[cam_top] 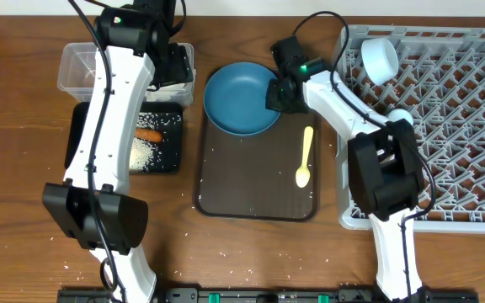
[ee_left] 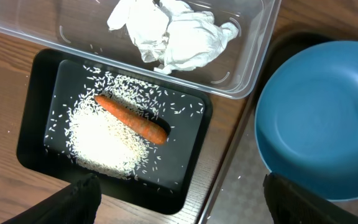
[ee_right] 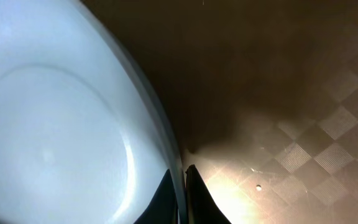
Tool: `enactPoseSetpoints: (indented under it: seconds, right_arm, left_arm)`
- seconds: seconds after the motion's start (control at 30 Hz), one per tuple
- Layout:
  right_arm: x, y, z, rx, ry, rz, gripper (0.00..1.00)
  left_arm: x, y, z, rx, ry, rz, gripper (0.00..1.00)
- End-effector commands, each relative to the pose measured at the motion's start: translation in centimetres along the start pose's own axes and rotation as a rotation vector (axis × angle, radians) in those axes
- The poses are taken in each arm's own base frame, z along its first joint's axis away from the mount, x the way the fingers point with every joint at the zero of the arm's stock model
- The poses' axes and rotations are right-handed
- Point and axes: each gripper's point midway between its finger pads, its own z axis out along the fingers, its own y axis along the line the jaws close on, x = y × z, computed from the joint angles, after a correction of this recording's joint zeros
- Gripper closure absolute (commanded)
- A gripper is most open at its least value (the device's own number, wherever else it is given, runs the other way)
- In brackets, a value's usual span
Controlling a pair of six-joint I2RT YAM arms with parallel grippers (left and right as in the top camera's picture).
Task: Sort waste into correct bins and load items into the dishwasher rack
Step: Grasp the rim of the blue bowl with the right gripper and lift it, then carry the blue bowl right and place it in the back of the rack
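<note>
The dark blue plate (cam_top: 241, 98) lies on the back left of the brown serving tray (cam_top: 251, 194). My right gripper (cam_top: 278, 94) is shut on the plate's right rim, and in the right wrist view its fingertips (ee_right: 182, 193) pinch that rim. The pale yellow spoon (cam_top: 305, 160) lies on the same tray. My left gripper (ee_left: 182, 205) hangs open and empty above the black tray (ee_left: 36, 143), which holds rice (ee_left: 104, 140) and the carrot (ee_left: 132, 118). Crumpled white tissues (ee_left: 169, 31) lie in the clear tub (ee_left: 253, 68).
The grey dishwasher rack (cam_top: 453, 126) fills the right side, with a pale bowl (cam_top: 379, 59) at its back left corner and a light blue cup (cam_top: 400, 115) near its left edge. Loose rice grains (cam_top: 226, 244) dot the wooden table at the front.
</note>
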Motion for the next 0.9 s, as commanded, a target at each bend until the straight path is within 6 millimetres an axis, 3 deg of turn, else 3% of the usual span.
enactPoseSetpoints:
  seconds: [0.0, 0.13, 0.27, 0.37, 0.5, 0.6, 0.67, 0.77, 0.87]
  right_arm:
    - [-1.6, 0.2, -3.1, -0.02, -0.055, -0.045, 0.99]
    - [-3.2, 0.8, -7.9, -0.059, -0.133, -0.099, 0.99]
    - [-4.8, 0.6, -15.0, -0.076, -0.257, -0.126, 0.99]
    - [-5.8, -1.0, -20.8, -0.03, -0.373, -0.12, 0.99]
    - [-6.3, -5.6, -28.1, 0.152, -0.541, -0.058, 0.99]
    - [-6.2, -10.4, -33.0, 0.36, -0.655, 0.016, 0.99]
    - [-5.6, -14.6, -36.6, 0.554, -0.741, 0.12, 0.99]
    - [-4.6, -19.2, -40.7, 0.77, -0.835, 0.257, 0.99]
    - [-4.2, -22.7, -43.4, 0.935, -0.886, 0.339, 0.99]
  left_arm:
    - [0.0, 0.3, 0.3, -0.017, 0.005, -0.006, 0.06]
    - [0.0, 0.3, 0.3, -0.017, 0.005, -0.006, 0.05]
    - [0.0, 0.3, 0.3, -0.017, 0.005, -0.006, 0.05]
    - [0.0, 0.3, 0.3, -0.017, 0.005, -0.006, 0.05]
    - [0.0, 0.3, 0.3, -0.017, 0.005, -0.006, 0.04]
    - [0.0, 0.3, 0.3, -0.017, 0.005, -0.006, 0.04]
    - [0.0, 0.3, 0.3, -0.017, 0.005, -0.006, 0.04]
    - [0.0, 0.3, 0.3, -0.017, 0.005, -0.006, 0.04]
    - [0.0, 0.3, 0.3, -0.017, 0.005, -0.006, 0.04]
